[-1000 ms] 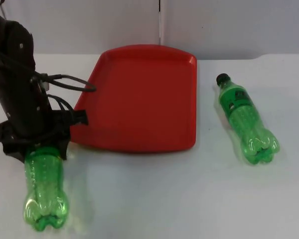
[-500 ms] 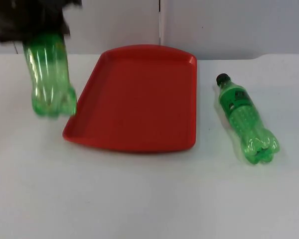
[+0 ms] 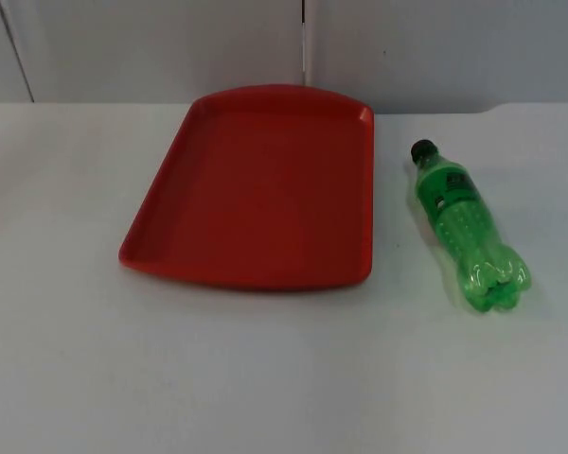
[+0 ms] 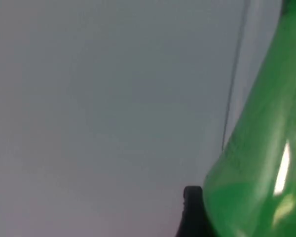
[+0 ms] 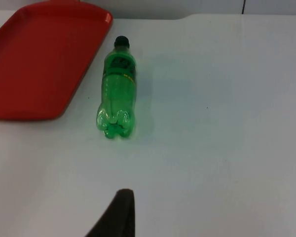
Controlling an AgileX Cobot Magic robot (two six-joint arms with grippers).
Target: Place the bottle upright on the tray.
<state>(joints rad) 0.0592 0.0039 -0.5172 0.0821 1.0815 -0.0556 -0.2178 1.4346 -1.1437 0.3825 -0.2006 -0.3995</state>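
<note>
White table (image 3: 265, 378), red tray (image 3: 256, 189); left jaws raised toward partition wall (image 4: 89, 98), clamping green bottle (image 4: 266, 163); right jaws unreadable.

The label on the lying green bottle (image 3: 469, 227) has dark print, too small to read.

A green bottle (image 4: 261, 163) looms close against the grey wall (image 4: 103, 98), a black fingertip (image 4: 191, 212) touching its side. A thin dark seam runs down the wall.
</note>
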